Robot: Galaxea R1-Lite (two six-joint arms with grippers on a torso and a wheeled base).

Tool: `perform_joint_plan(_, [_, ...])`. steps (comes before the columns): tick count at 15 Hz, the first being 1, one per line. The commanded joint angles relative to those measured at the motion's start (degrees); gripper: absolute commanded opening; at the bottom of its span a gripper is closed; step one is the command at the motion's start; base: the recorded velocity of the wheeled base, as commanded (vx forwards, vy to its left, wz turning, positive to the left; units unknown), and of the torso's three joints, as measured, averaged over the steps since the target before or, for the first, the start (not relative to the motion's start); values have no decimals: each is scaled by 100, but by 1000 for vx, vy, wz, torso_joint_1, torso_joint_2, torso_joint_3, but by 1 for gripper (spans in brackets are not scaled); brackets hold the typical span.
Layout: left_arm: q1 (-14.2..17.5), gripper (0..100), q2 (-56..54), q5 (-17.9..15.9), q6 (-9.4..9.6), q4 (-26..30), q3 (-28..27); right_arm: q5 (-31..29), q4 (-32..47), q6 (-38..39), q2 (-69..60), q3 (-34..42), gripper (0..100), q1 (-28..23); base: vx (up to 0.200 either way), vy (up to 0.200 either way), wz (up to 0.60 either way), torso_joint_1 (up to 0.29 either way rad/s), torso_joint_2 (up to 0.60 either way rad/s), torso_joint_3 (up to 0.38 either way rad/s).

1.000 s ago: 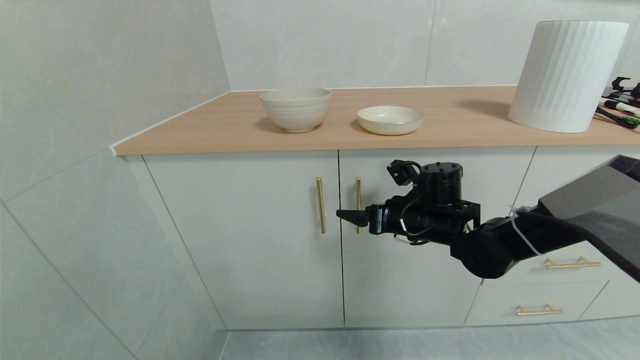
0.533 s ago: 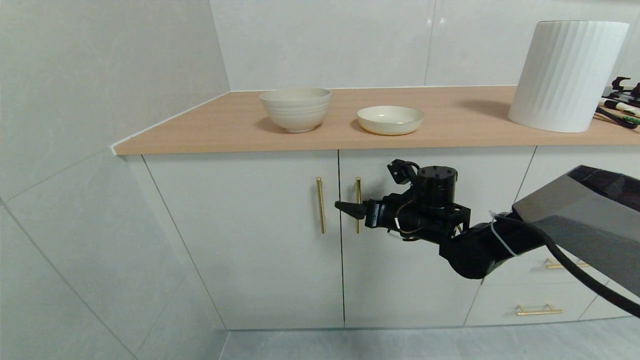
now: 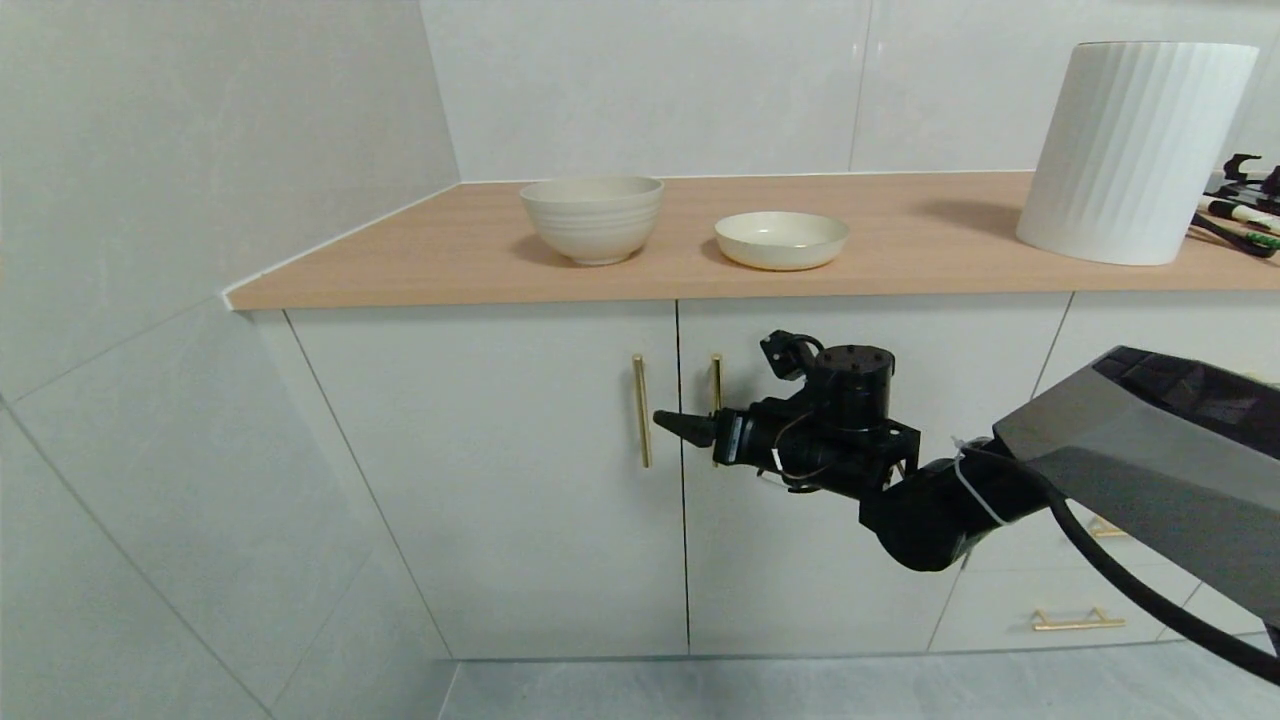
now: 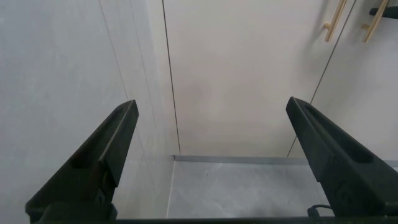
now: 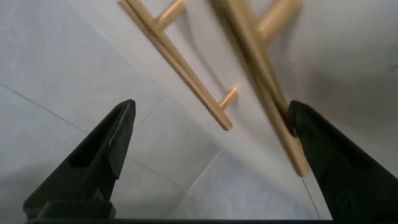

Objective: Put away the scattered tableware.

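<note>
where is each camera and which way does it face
Head view: on the head, facing forward and down at counter, bowl, dish, cabinet; right pincer shows.
Left wrist view: on the left wrist, facing cabinet base and floor; open left pincer frames it.
Right wrist view: on the right wrist, close on the gold door handles; its open pincer shows.
Shared: all three show those handles.

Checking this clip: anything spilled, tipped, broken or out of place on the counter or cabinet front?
Nothing stands out. The bowl and shallow dish sit upright and apart on the countertop, with no spill or breakage visible. The cabinet doors are shut and flush. The right pincer is open, level with the gold handles.
</note>
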Motion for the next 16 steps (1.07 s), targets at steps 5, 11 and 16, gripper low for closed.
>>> perform_joint_plan(5, [0,100,0,6,-1,-1,0,111,-49,73,-252,310,100,173,0,0,0,0,0,0])
perform_joint_plan(11, [0,100,0,6,-1,-1,0,981,-57,65,-938,1303,100,199,0,0,0,0,0,0])
perform_joint_plan(16, [0,100,0,6,-1,-1,0,1473,-374,47,-1843,2595,100,208,0,0,0,0,0,0])
